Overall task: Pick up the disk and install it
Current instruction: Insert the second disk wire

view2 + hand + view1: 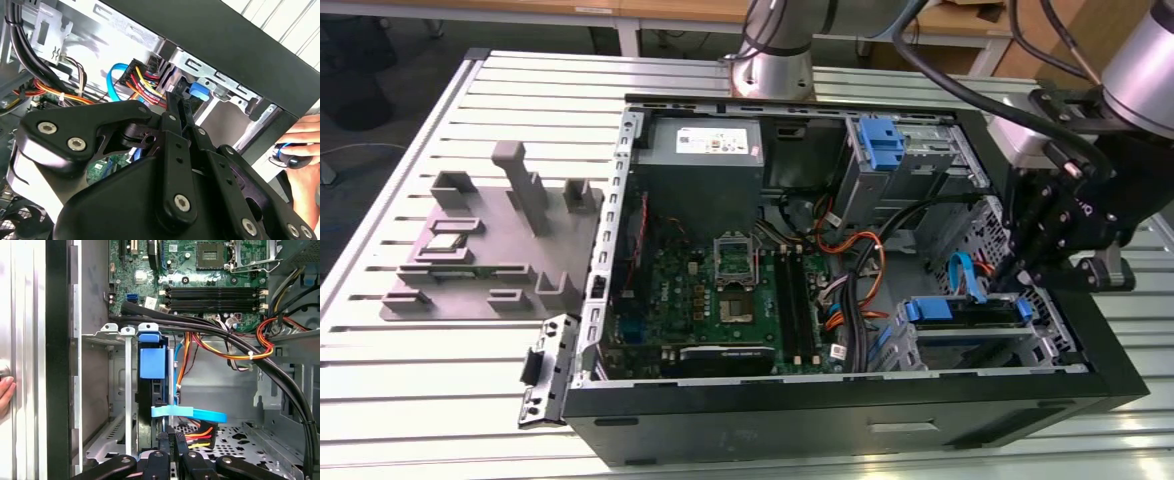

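The disk [966,310] stands on edge in the drive bay at the case's corner, on the exterior view's right, its blue carrier frame showing. In the first wrist view the blue frame of the disk [152,362] sits between the bay's metal rails. In the second wrist view a blue tab of the disk [197,91] shows. My gripper [1025,278] hangs over the bay's end. Its black fingers [166,440] lie close together, shut, and the gripper [173,96] has its tips at the disk's cable end. I cannot tell whether they touch it.
The open case holds a motherboard [720,290], a grey power-supply box [700,150], a blue latch piece [881,145] and bundled cables [235,347]. A blue flat cable [192,413] crosses near my fingers. A person's hand [300,137] rests outside the case wall. A grey fixture [480,240] lies on the table.
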